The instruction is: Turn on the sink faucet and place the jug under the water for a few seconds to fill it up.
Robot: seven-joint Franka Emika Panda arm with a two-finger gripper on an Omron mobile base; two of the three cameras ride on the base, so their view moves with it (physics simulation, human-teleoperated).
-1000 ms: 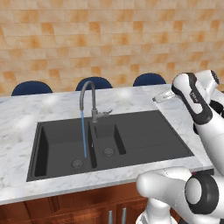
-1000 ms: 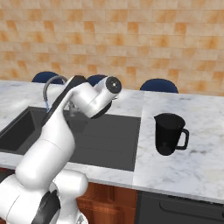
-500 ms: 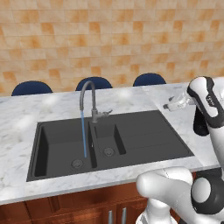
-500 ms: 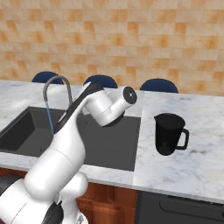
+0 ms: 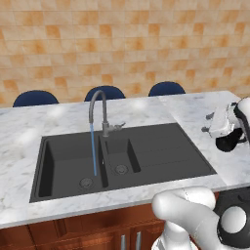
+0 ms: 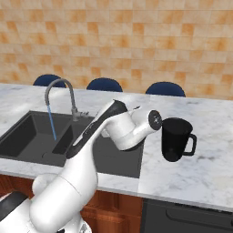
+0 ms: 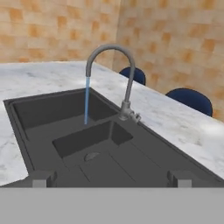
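Marble counter (image 5: 44, 127) carrying one dark sink (image 5: 161, 151) with two basins and a flat drainboard section on its right. One sink faucet (image 5: 100, 110), a gooseneck, stands at the back rim between the basins, its spout arched over the large left basin; a single thin stream of water (image 5: 93, 149) falls straight into that basin near its round drain. Each basin shows one drain. Three blue chair backs (image 5: 107, 93) line the far edge of the counter. One jug (image 6: 175, 139), black, stands upright on the counter right of the sink, handle turned away from it. Gripper (image 7: 111, 178) released, fingers spread wide and holding nothing, near the jug's rim, apart from it
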